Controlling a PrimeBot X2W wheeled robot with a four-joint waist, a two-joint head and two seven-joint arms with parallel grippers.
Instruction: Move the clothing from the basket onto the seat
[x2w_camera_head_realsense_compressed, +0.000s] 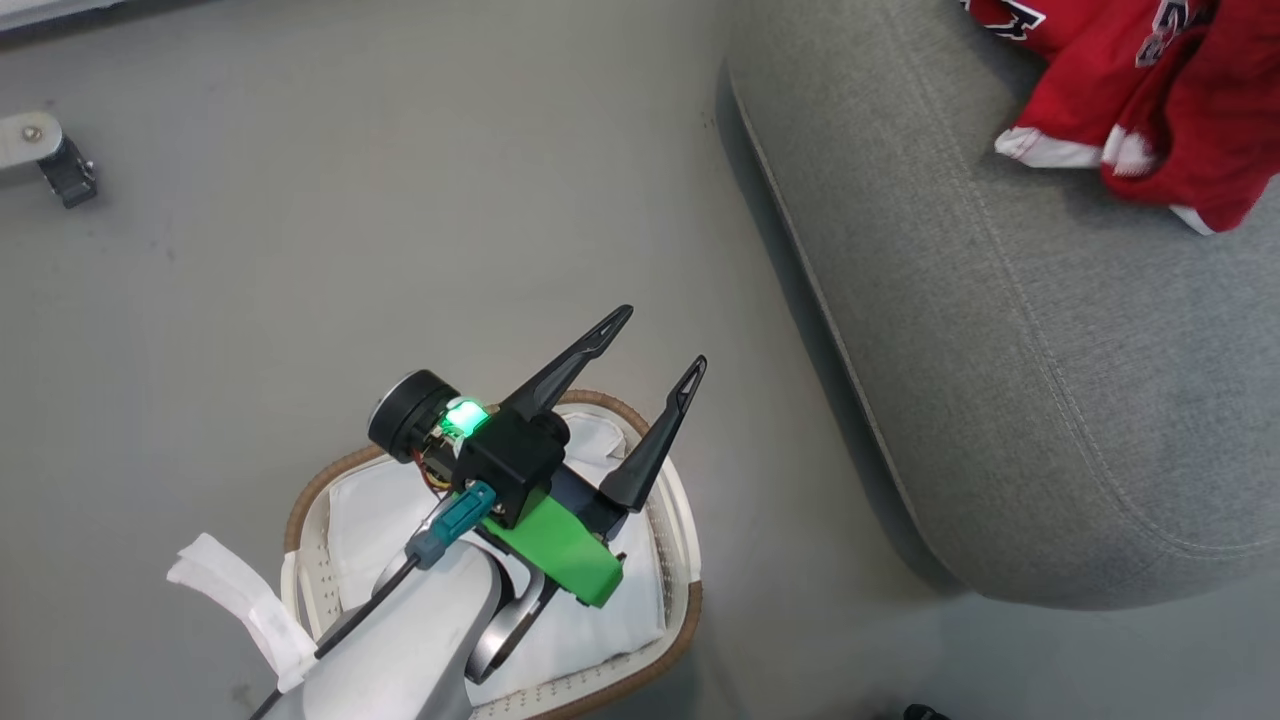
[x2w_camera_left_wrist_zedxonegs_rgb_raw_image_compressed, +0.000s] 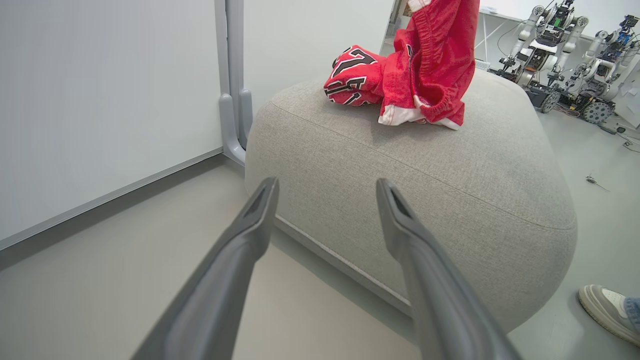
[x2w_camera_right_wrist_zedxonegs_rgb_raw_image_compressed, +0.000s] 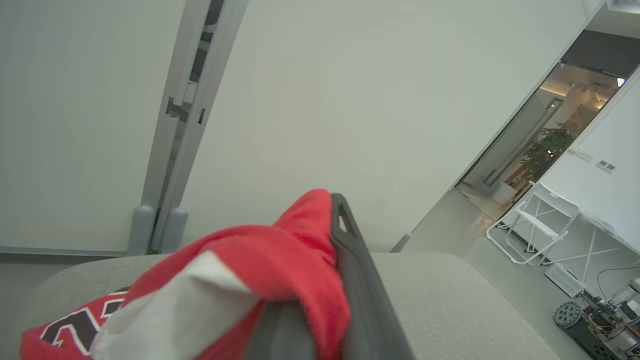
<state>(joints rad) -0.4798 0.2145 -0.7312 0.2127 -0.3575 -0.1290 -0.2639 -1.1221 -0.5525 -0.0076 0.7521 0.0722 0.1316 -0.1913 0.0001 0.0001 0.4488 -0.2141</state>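
Red clothing (x2w_camera_head_realsense_compressed: 1150, 90) heaped at the far edge of the grey seat (x2w_camera_head_realsense_compressed: 1000, 350) | right gripper (x2w_camera_right_wrist_zedxonegs_rgb_raw_image_compressed: 334, 212) clamped tight on its upper folds | left gripper (x2w_camera_head_realsense_compressed: 661, 337) spread wide, holding nothing, above the basket (x2w_camera_head_realsense_compressed: 672, 530) on the floor (x2w_camera_head_realsense_compressed: 300, 250)

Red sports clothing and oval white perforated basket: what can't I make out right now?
Head view: red clothing cut off by the top edge.
Head view: basket interior partly hidden by left gripper and its forearm.
Right wrist view: right gripper has one finger buried under the clothing.
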